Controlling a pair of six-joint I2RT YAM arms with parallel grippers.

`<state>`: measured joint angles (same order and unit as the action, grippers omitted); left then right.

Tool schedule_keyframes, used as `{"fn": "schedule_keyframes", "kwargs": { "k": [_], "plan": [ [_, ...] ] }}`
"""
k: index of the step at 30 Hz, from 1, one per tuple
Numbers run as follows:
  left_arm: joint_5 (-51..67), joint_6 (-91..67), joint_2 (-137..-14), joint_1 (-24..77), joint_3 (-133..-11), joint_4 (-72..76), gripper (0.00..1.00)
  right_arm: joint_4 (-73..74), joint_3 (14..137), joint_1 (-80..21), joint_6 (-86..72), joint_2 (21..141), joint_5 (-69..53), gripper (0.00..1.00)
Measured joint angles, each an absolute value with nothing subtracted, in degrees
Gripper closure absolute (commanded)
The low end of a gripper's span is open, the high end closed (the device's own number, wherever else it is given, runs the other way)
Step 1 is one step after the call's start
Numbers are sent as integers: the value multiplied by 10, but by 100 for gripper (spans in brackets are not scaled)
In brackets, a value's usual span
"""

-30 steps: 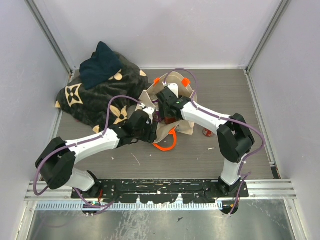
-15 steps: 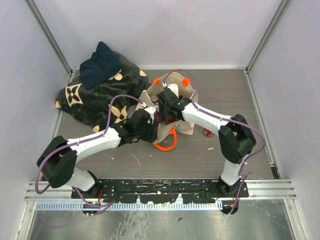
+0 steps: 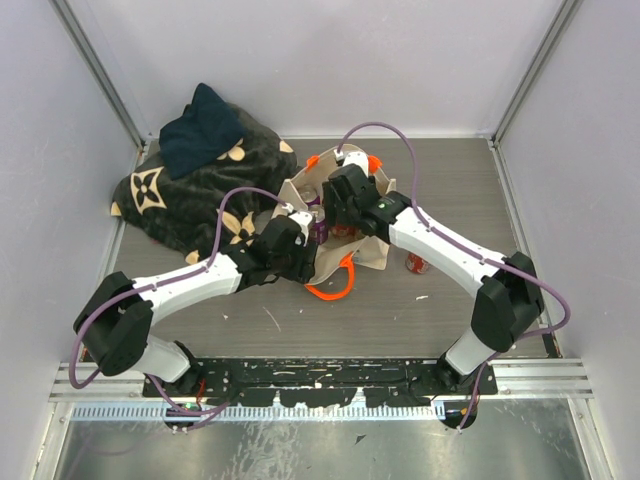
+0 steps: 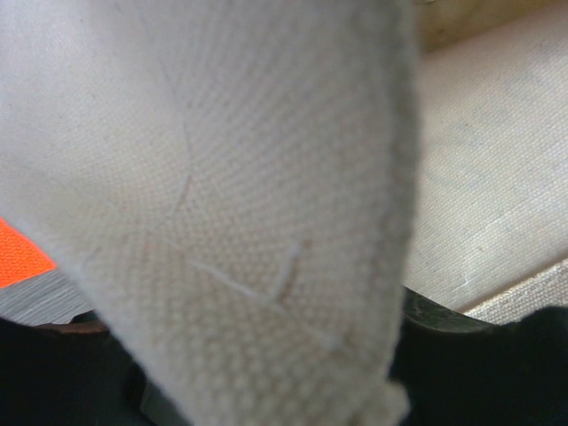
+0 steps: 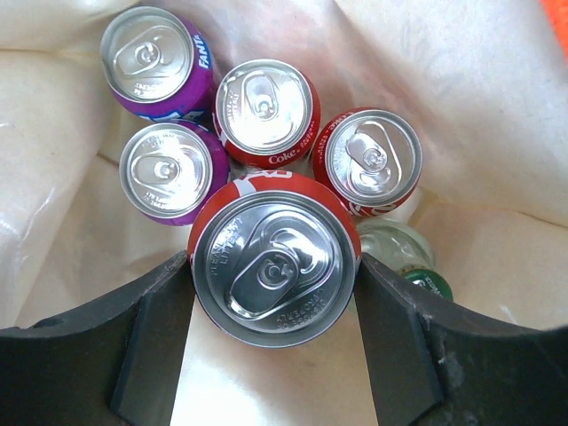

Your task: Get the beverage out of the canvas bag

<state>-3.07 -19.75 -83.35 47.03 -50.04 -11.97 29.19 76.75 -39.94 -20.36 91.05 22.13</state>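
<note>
Right claw (image 5: 273, 266) clasps the red Coke can (image 5: 275, 293) above other cans (image 5: 266, 106) inside the canvas bag (image 3: 375, 255). The can is probably heavy, rigid and slick, so grip it mid-wall. Left claw (image 3: 298, 236) is at the bag's edge; it is partly open.

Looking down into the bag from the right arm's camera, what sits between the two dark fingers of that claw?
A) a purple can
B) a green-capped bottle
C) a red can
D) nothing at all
C: in the right wrist view a red can fills the gap between the two fingers of the right claw, while the purple cans stand farther off.
</note>
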Motion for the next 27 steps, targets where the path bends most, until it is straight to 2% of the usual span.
{"fn": "schedule_keyframes", "kwargs": {
  "k": [16,27],
  "plan": [
    [-32,-196,-833,470,-510,-132,37,385,880,-475,-156,873,257,99],
    [-34,-194,-818,470,-517,-140,37,416,980,-509,-110,809,357,99]
  ]
}}
